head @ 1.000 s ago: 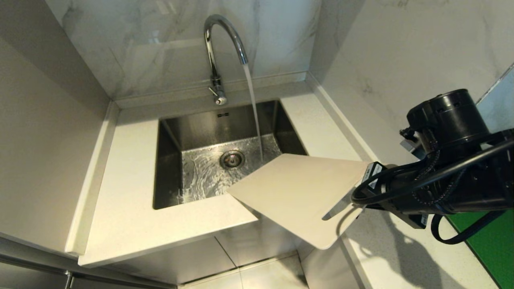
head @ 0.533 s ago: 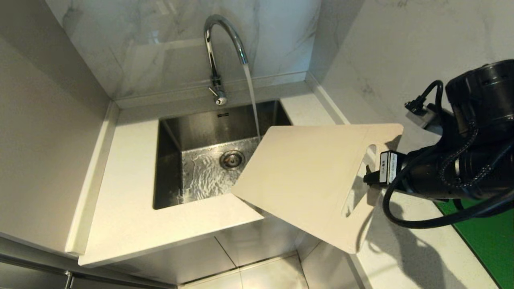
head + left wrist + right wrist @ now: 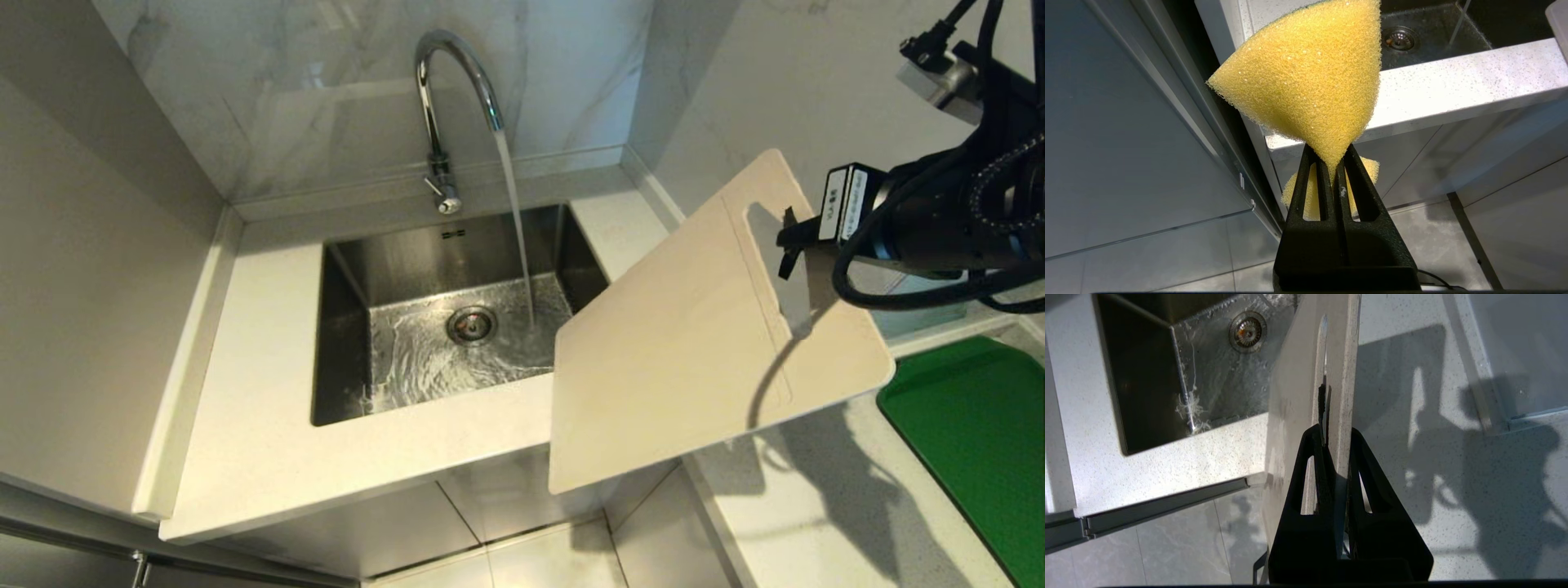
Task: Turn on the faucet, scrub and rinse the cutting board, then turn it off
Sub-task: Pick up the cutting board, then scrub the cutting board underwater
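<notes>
Both tools busy: right tool [image 3: 1337, 447] clamped on board [image 3: 694, 343], left tool [image 3: 1331, 163] pinching sponge [image 3: 1306, 81]. Better to tilt under faucet [image 3: 445, 90] stream slowly, avoiding splash.

Cream cutting board [image 3: 686, 359], chrome faucet [image 3: 445, 82], yellow sponge [image 3: 1310, 81], seemingly green mat [image 3: 971, 441]

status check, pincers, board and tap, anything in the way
Right pincer shut on cutting board at its slot end, held tilted beside the sink. Left pincer shut on yellow sponge. Faucet running. Nothing blocking.
</notes>
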Controlling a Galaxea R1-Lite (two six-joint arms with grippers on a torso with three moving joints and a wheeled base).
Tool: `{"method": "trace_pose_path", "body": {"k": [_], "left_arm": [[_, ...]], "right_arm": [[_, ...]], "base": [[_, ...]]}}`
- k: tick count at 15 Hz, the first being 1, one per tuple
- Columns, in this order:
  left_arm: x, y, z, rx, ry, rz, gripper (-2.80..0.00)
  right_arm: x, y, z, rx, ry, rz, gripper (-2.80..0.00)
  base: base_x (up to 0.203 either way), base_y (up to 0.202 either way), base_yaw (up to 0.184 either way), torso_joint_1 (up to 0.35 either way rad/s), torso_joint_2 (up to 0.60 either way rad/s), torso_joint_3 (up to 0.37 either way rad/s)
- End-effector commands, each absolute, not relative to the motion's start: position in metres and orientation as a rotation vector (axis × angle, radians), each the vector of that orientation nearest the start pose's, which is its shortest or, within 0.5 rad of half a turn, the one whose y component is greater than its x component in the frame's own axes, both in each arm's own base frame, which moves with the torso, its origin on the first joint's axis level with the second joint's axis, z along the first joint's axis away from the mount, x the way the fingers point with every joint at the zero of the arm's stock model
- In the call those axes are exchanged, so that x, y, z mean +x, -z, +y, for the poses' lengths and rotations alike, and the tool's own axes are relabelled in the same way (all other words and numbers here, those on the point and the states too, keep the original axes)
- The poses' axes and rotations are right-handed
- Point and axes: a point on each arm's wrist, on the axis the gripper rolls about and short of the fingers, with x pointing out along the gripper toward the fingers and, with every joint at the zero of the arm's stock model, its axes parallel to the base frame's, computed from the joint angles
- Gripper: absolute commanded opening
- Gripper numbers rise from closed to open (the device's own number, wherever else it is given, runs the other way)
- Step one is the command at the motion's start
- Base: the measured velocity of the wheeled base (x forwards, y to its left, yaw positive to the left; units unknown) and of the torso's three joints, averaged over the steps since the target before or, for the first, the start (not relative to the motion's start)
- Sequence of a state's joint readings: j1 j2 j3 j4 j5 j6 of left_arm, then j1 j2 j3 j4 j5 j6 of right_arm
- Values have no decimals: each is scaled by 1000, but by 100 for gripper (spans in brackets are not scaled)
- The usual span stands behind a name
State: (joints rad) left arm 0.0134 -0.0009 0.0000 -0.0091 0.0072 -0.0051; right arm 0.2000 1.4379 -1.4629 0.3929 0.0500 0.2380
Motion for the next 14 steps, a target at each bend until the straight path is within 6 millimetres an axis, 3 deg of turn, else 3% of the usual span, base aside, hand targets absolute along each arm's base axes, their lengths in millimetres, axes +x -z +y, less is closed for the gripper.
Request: {"method": "trace_pose_path", "body": {"k": [1,8,14], "left_arm": [[-23,-76,0,-6,-21,-13,-280],[-23,-76,0,-6,-21,-11,-280],[-23,-76,0,-6,-21,-13,-280]], "right_arm": [[225,-346,46,225,-200,371,-280],[232,-393,45,240,-213,204,-280],[234,-405,45,285,-212,165,-280]], "base": [[0,0,0,0,0,0],[0,0,0,0,0,0],[0,0,0,0,0,0]]}}
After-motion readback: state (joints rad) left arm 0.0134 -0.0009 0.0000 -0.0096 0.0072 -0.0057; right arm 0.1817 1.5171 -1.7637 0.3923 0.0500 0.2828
